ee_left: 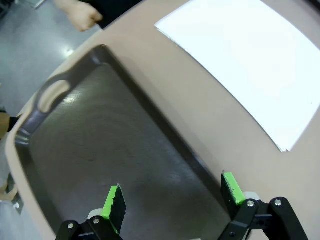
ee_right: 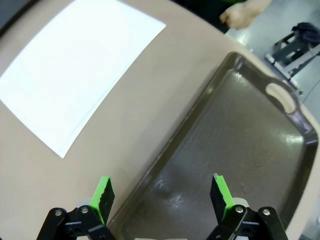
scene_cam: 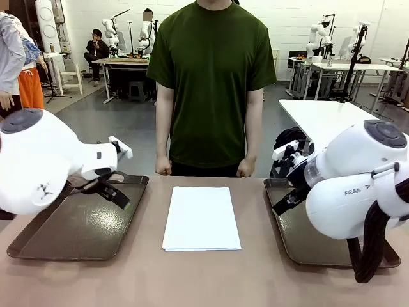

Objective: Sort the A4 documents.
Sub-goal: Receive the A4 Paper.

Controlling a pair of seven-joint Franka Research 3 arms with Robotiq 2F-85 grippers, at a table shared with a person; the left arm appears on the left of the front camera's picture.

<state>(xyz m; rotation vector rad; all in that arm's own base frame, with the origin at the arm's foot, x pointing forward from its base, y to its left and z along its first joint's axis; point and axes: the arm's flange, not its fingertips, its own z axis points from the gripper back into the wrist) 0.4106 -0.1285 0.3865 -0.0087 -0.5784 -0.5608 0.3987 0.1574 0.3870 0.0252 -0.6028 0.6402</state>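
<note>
White arm casings sit closest: the left arm [scene_cam: 38,160] carries a small dark mark too tiny to read, the right arm [scene_cam: 358,185] grey lettering starting "FRA". Left gripper [ee_left: 172,192] hangs over the left tray [ee_left: 100,140], green pads [ee_left: 112,200] wide apart, holding nothing. Between the trays the A4 documents [scene_cam: 201,217] lie stacked flat on the table [scene_cam: 211,275], blank, well clear of all fingers. Right gripper [ee_right: 162,190], likewise spread and empty, hangs over the right tray [ee_right: 240,140] by its inner rim.

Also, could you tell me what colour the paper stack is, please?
Plain white; the paper stack shows best in the front view.
</note>
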